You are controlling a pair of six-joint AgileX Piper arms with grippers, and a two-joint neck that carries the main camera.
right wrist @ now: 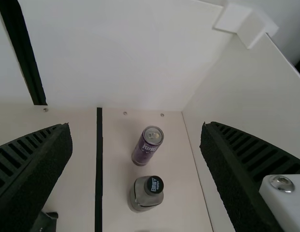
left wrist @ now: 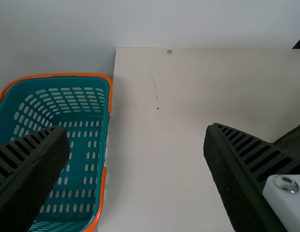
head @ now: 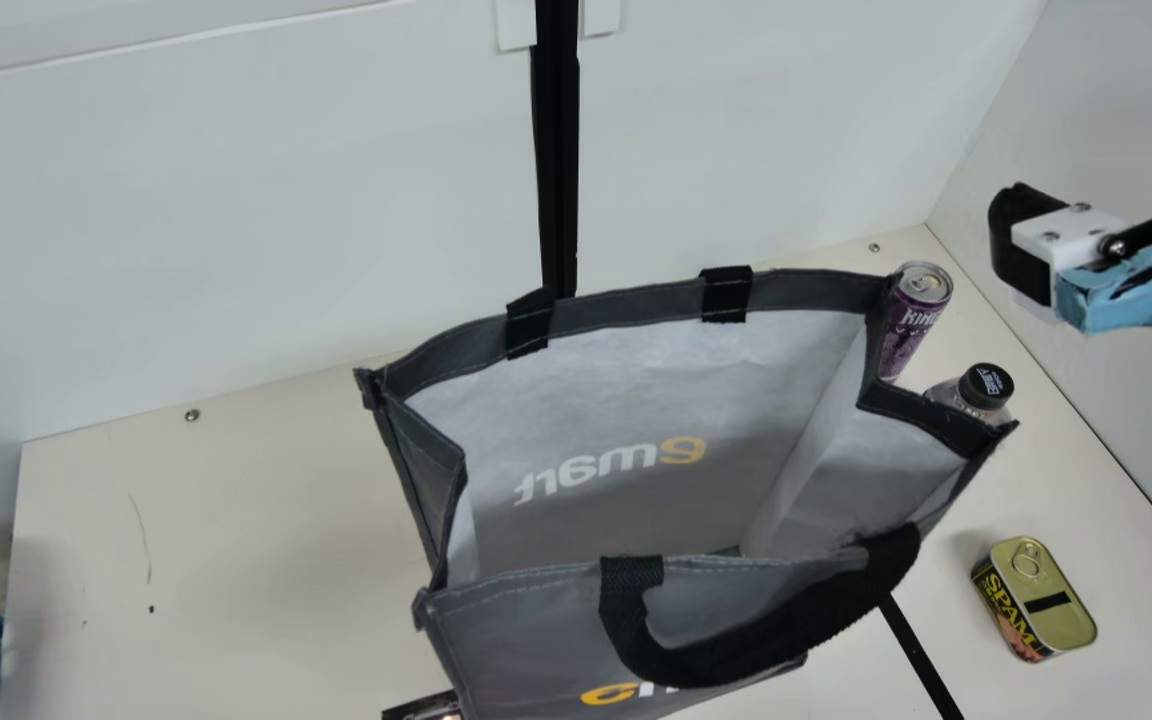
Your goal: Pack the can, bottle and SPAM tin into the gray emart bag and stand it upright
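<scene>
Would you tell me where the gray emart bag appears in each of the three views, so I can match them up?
Main view: the gray emart bag, open, at the centre.
Left wrist view: apparently its dark edge, across the table from the teal basket.
Right wrist view: apparently its corner, across the black table strip from the bottle.
Shared landmark: the black wall strip.

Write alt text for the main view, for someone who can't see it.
An open gray emart bag stands on a cream table, with a purple can, a black-capped bottle and a SPAM tin outside it at the right. The right gripper hovers at upper right.
</scene>
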